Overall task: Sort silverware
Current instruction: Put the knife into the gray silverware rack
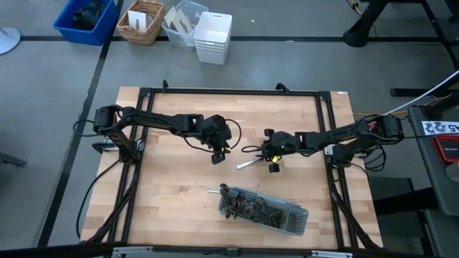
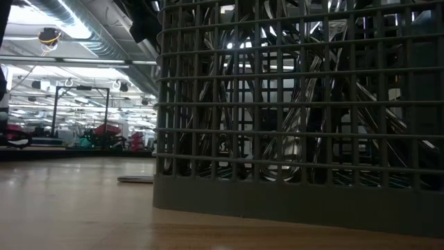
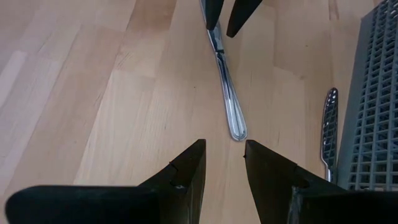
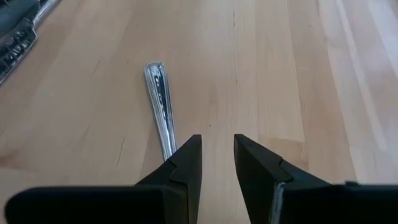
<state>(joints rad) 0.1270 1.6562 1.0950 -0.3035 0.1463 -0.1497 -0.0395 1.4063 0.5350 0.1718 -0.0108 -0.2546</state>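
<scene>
A: Wood table (image 1: 179,193) mid-frame in the high view, grey floor around it, bins (image 1: 143,21) along the top edge. Where is the left gripper (image 1: 217,156)?

B: Left of centre, fingers a little apart, nothing held. In its wrist view one loose piece (image 3: 227,93) is seen lying flat ahead of it.

A: And the right gripper (image 1: 273,162)?

B: Just right of centre, fingers also narrowly apart, nothing clamped; the same piece (image 1: 246,165) lies beside it, handle end past one finger in the right wrist view.

A: The rest of the silverware (image 1: 251,206)?

B: Piled in the grey mesh tray (image 1: 297,223), lower centre-right; one more piece (image 1: 213,191) sticks out at its left end.

A: Advice for the step?

B: The fingers should probably be centred across the handle and lowered to the wood before being closed, since the piece is thin and flat.
</scene>
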